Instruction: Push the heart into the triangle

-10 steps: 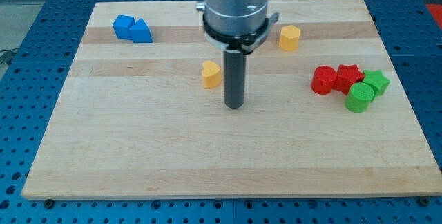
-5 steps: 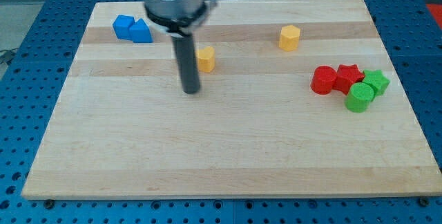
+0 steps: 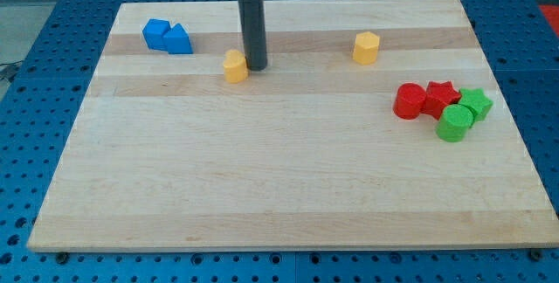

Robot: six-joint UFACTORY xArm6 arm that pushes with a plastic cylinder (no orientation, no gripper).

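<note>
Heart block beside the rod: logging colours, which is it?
Yellow heart, clear in the camera view.

You get bright, even light from above, with no strong glare on the wooden board (image 3: 279,178). Shadows are soft and short; my tip (image 3: 255,66) throws only a faint one. The focus is sharp up to all four corners, without visible distortion.

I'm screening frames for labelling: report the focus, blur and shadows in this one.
Camera view: evenly lit, no glare on the board; blocks sharp, with small soft shadows; my tip is crisp beside the yellow heart, while the arm is cropped at the view's top.
</note>
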